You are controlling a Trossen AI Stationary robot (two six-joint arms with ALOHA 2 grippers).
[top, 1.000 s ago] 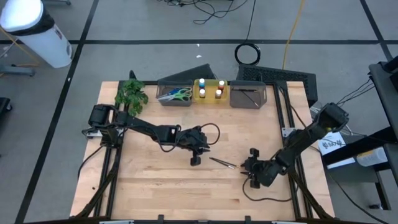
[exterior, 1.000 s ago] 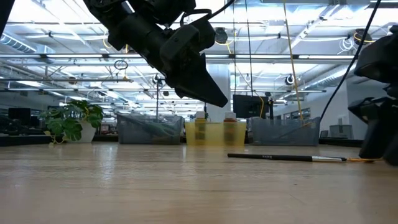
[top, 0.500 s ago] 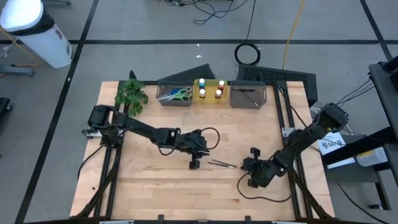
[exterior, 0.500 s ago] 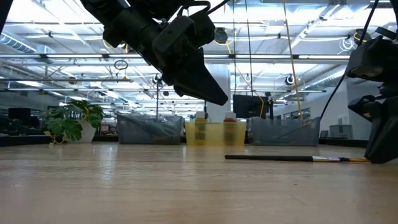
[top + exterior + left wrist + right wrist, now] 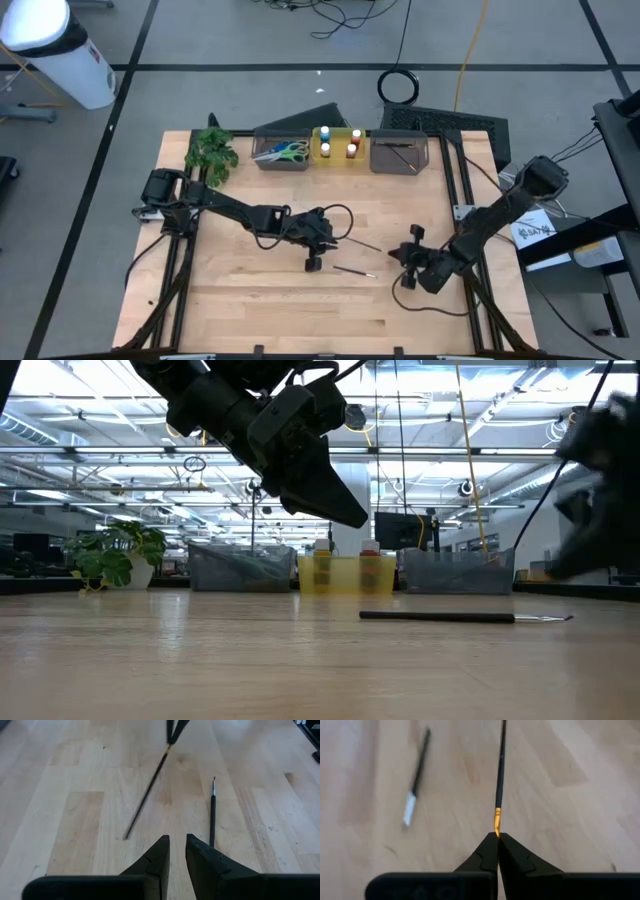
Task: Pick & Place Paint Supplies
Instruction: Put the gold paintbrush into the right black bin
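Your right end effector [image 5: 496, 839] pinches one brush [image 5: 500, 775] above the tabletop [image 5: 250, 300] — left end effector [image 5: 177, 845] hovers narrow, empty, near the second brush [image 5: 212, 815].

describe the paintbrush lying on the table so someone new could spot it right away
On the wooden table, look at the bare middle between the left hand and the right hand. The loose brush lies flat there, touched by neither. Its ferrule is silver, while the other brush has a gold one and is pinched in the right hand.
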